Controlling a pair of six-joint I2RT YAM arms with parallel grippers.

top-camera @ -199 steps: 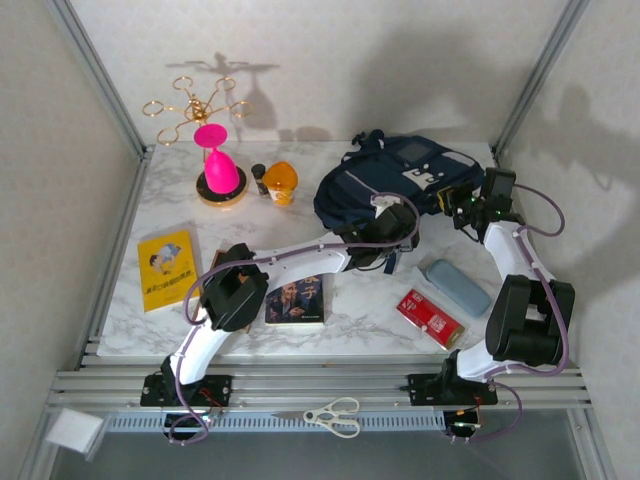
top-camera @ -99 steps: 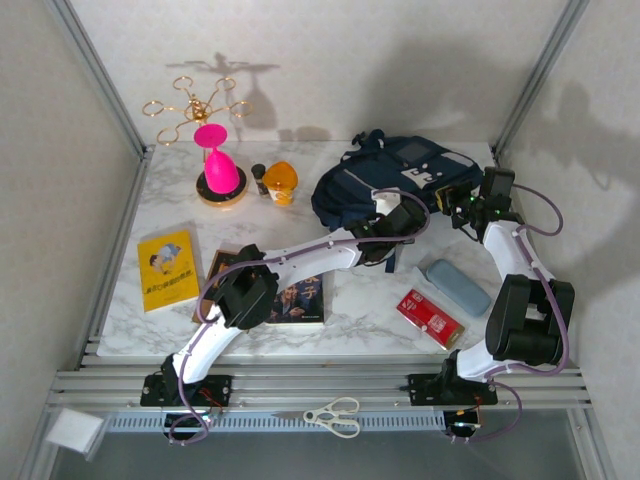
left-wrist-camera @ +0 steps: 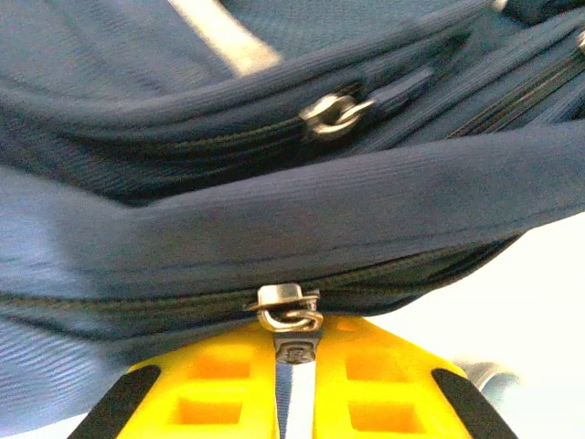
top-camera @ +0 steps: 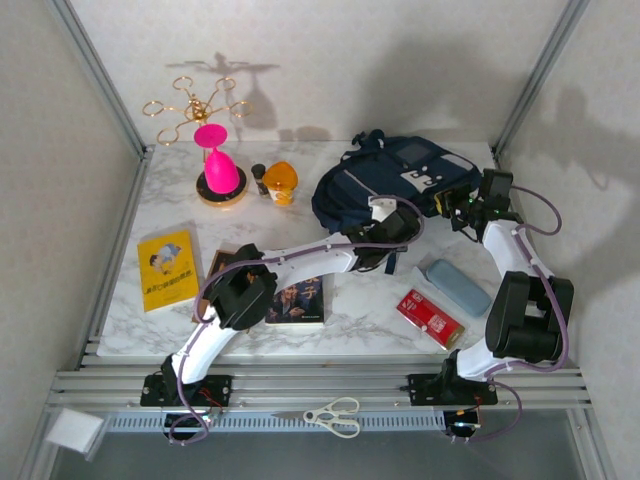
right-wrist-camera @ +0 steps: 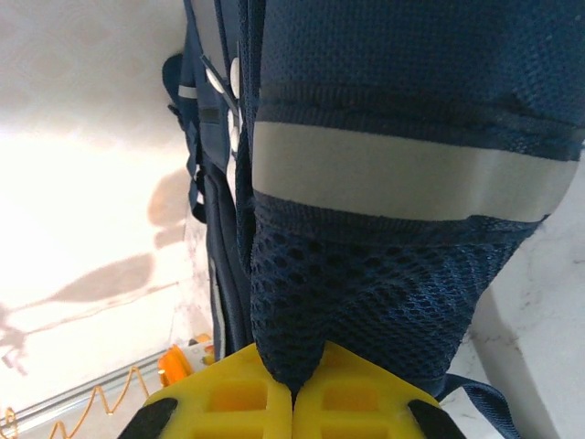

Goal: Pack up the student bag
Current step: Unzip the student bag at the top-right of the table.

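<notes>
**Task item.** The student bag [top-camera: 400,178] lies on the far right part of the marble surface [top-camera: 180,215]. Its navy body runs from the middle of the surface to the far right corner, patches facing up.

**Left end effector** [left-wrist-camera: 294,346]. It sits at the near edge of the bag. In the wrist view its yellow fingers [left-wrist-camera: 215,384] are drawn close together and pinch the tab of a zip pull [left-wrist-camera: 291,315] on the lower zip line. A second zip slider [left-wrist-camera: 334,113] sits on the zip line above, untouched.

**Right end effector** [right-wrist-camera: 292,380]. It is at the right side of the bag. Its yellow fingers [right-wrist-camera: 366,402] are pressed together, with a fold of the bag's dark mesh fabric [right-wrist-camera: 366,293] nipped between them, just below a grey reflective band [right-wrist-camera: 402,169].

**Other items.**
- A yellow book [top-camera: 167,268] lies at the left.
- A dark-covered book [top-camera: 297,300] lies partly under the left arm.
- A grey-blue case [top-camera: 455,285] and a red packet [top-camera: 430,317] lie near and to the right, apart from the bag.
- A pink goblet [top-camera: 218,165], a small dark bottle [top-camera: 259,178] and an orange container [top-camera: 281,182] stand at the far left.
- Scissors [top-camera: 335,415] rest on the near rail.
</notes>
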